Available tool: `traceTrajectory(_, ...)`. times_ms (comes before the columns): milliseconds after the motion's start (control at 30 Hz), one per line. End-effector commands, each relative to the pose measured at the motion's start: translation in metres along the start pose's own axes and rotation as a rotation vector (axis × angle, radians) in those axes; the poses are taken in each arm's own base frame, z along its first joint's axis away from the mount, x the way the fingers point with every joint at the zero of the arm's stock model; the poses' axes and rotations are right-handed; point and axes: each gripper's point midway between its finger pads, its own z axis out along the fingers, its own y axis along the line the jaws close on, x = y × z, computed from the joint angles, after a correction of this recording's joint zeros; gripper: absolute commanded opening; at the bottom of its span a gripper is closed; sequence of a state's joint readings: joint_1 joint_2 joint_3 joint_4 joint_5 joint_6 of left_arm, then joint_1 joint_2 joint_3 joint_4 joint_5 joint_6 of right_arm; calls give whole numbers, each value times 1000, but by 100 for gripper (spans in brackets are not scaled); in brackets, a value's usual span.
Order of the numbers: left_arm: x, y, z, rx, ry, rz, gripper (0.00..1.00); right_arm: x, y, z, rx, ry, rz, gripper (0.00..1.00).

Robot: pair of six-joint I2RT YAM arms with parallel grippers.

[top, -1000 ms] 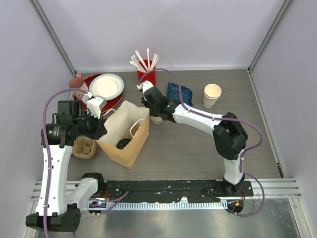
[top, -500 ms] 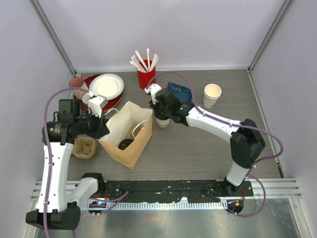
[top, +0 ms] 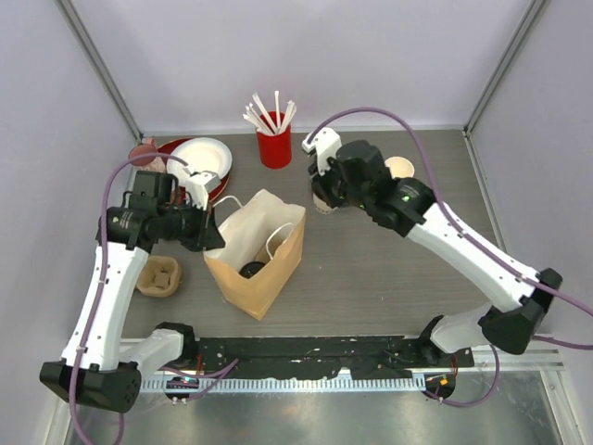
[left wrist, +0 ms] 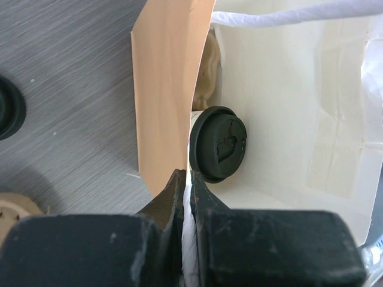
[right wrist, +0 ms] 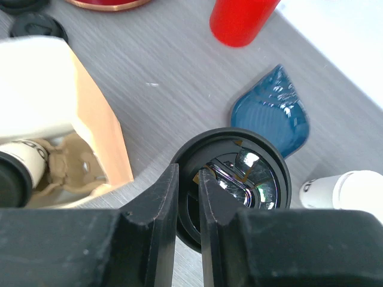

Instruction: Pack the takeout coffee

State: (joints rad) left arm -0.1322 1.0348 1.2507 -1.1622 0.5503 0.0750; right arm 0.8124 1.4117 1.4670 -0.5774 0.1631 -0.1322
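Bag (top: 255, 278): upright on the bench (top: 371, 278) between the 2 arms, mouth open.
Left tool (left wrist: 188, 186): pinched shut on the bag's near rim, propping the mouth open.
Cup 1 (left wrist: 218, 143): inside the bag, lid on; packed.
Cup 2 (right wrist: 239, 179): outside the bag, right of its mouth, just beside the blue pouch (right wrist: 272, 116).
Right tool (right wrist: 188, 188): nearly closed, nipping cup 2's lid rim.
Done: 1 of 2 cups, by my reading.
Left: bring cup 2 over the mouth, lower it beside cup 1, release.
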Motion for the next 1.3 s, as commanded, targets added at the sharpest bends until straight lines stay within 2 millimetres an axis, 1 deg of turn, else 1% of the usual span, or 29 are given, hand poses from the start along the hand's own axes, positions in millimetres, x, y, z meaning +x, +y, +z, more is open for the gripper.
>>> traceTrajectory(0,-26,-27,-5,70,-31,39,0,-60,-18,-74,12,-159,-15,1)
traceTrajectory(33,-28,-29,-2,78,-14,34,0,-66,-16,-82,-6,-177,-21,1)
traceTrajectory(67,-33,-32,-4,83,-19,42,0,-83,-20,-99,-6,-228,-15,1)
traceTrajectory(133,-36,-37,-2,99,-4,52,0,-94,-22,-117,-17,-257,-18,1)
traceTrajectory(167,-38,-38,0,103,6,56,0,-108,-20,-132,-41,-305,-18,1)
traceTrajectory(233,-38,-42,3,108,19,76,0,-117,-15,-146,-83,-337,-25,1)
traceTrajectory(267,-40,-44,6,112,25,71,0,-125,-12,-155,-107,-366,-33,1)
traceTrajectory(300,-40,-46,7,122,29,78,0,-127,0,-156,-162,-371,-46,1)
traceTrajectory(367,-42,-51,12,136,39,66,0,-132,12,-160,-214,-382,-72,1)
traceTrajectory(400,-43,-52,12,138,39,64,0,-130,24,-161,-254,-368,-90,1)
traceTrajectory(433,-45,-53,13,142,39,63,0,-130,31,-159,-275,-361,-102,1)
traceTrajectory(467,-45,-53,14,144,39,65,0,-132,36,-162,-297,-366,-110,1)
traceTrajectory(500,-45,-54,15,147,44,63,0,-131,46,-163,-342,-367,-133,1)
traceTrajectory(533,-43,-54,17,149,51,62,0,-130,55,-163,-374,-362,-149,1)
traceTrajectory(633,-38,-54,20,156,63,58,0,-117,79,-152,-462,-328,-203,1)
traceTrajectory(667,-37,-54,20,160,65,57,0,-112,85,-141,-482,-296,-211,1)
traceTrajectory(733,-35,-54,20,160,65,58,0,-104,95,-133,-520,-263,-237,1)
traceTrajectory(767,-35,-54,21,160,65,60,0,-100,101,-123,-536,-240,-248,1)
traceTrajectory(867,-33,-54,20,159,68,65,0,-90,109,-106,-553,-194,-271,1)
traceTrajectory(967,-31,-54,20,159,71,73,0,-80,111,-91,-548,-154,-294,1)
traceTrajectory(1033,-31,-53,20,159,70,76,0,-67,117,-83,-568,-119,-316,1)
traceTrajectory(1100,-31,-53,20,158,69,76,0,-62,118,-79,-574,-123,-341,1)
traceTrajectory(1133,-31,-54,19,159,66,78,0,-54,120,-75,-582,-104,-352,1)
traceTrajectory(1267,-28,-54,18,157,68,83,0,-39,122,-68,-593,-74,-394,1)
